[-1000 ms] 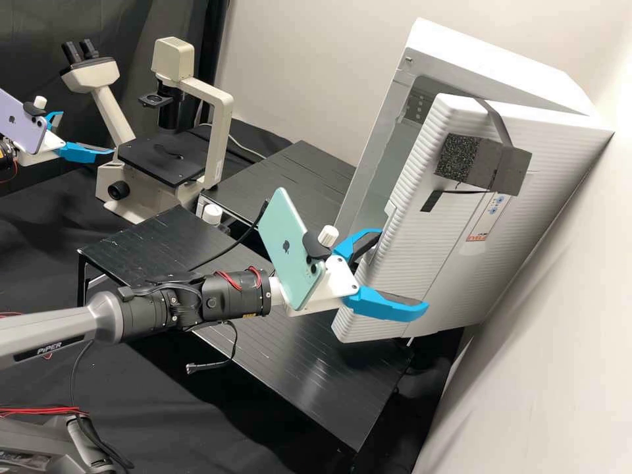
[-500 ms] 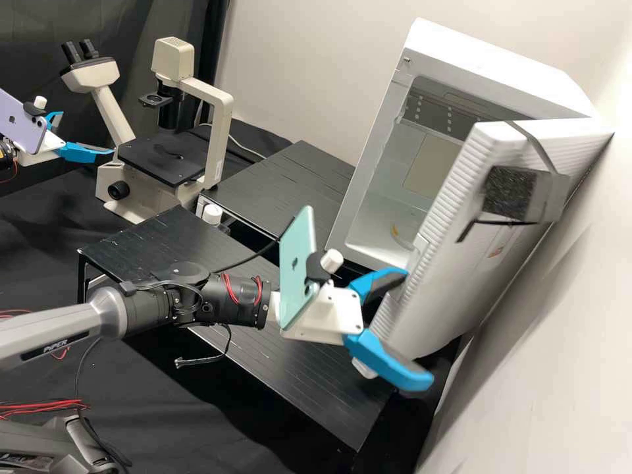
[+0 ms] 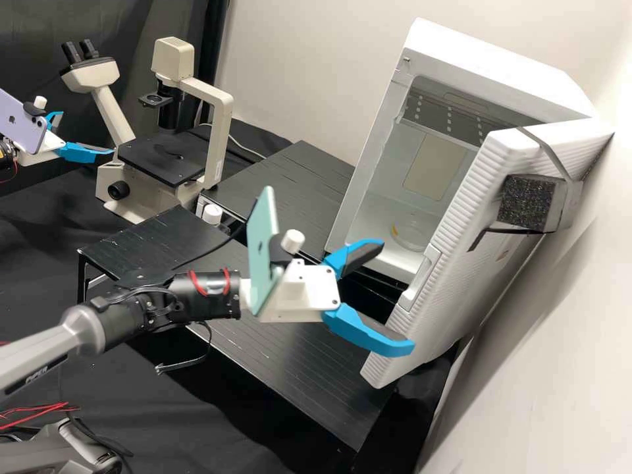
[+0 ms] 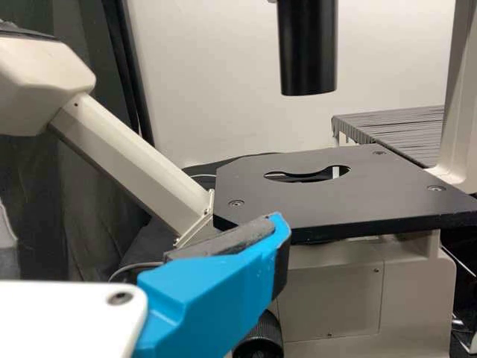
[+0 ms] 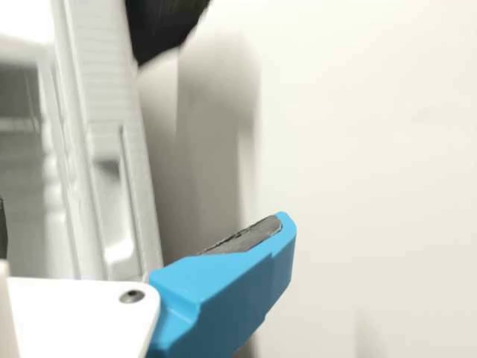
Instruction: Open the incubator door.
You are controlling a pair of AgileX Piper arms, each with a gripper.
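Nearly done: incubator door wide open, by right edge of counter. Right gripper spread wide, holding nothing; left gripper wide, empty too. Maybe just backing away to do.

"What's by the left pincer?"

"A microscope. One blue finger shows in front of its black stage."

"Above the stage?"

"A black tube. Lower down, a knob; beyond, a dark tabletop."
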